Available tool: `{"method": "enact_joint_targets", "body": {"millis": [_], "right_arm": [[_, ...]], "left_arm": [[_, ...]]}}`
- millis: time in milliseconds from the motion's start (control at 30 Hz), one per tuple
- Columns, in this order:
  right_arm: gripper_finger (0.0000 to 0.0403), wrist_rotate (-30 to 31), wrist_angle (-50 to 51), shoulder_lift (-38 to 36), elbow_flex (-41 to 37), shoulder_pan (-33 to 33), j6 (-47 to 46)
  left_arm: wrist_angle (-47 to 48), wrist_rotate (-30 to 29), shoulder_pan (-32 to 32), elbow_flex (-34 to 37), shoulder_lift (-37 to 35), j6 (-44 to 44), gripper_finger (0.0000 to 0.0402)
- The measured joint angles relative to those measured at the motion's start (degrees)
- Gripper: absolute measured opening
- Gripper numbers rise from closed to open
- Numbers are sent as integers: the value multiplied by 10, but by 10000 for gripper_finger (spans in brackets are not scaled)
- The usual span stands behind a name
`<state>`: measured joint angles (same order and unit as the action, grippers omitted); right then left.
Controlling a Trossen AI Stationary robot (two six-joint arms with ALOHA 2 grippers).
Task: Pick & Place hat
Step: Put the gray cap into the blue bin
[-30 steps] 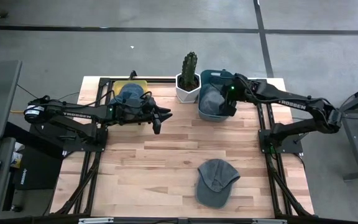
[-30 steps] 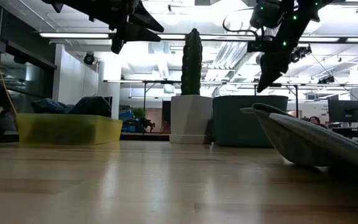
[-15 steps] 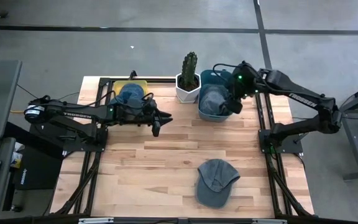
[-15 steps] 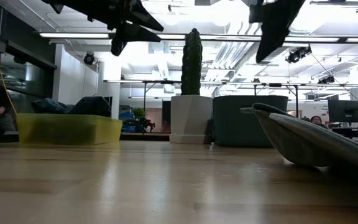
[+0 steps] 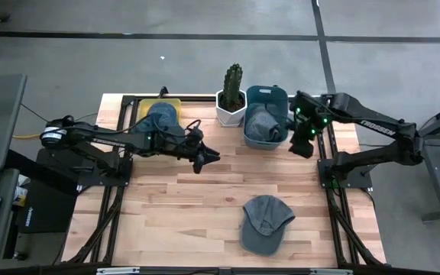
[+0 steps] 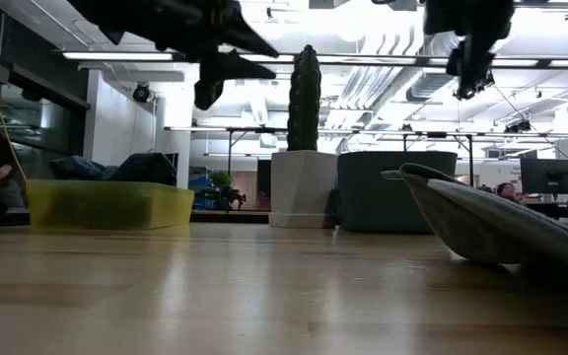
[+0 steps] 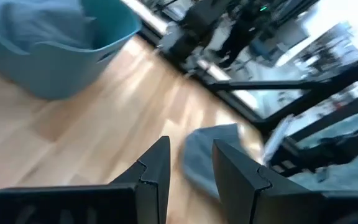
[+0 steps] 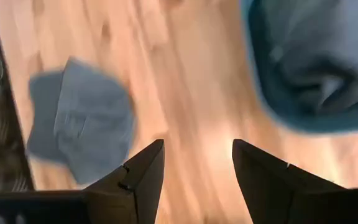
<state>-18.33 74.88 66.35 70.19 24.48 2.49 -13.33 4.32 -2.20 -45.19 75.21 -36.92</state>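
You see the hat (image 6: 506, 222) cut off at the low view's right edge; the wrist views blur the bin (image 7: 61, 46).

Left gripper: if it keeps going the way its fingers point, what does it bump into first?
Probably the grey hat lying loose on the table. The left gripper is open and empty, and that hat sits just past its fingertips in the wrist view. Depth is hard to judge, so it might meet bare wood first.

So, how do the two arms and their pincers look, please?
Both arms are dark, slim and jointed, with white lettering on the forearm. The left pincer and right pincer each have two dark angular fingers. Green lights glow near the right wrist; cables run along the left arm.
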Motion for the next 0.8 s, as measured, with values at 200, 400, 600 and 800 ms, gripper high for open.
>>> {"method": "enact_joint_targets", "body": {"millis": [200,400,600,800], "right_arm": [[184,13,5,-40,-57,-60,-60],[184,13,-2,-97,-123,-123,-122],[184,11,-17,-167,-193,-189,-188],[184,6,-32,-226,-242,-251,-241]], "left_arm": [[-28,16,22,1,49,-90,99],[-28,20,59,-31,102,-208,99],[-28,54,80,-95,181,-313,99],[58,79,96,-198,271,-371,99]]}}
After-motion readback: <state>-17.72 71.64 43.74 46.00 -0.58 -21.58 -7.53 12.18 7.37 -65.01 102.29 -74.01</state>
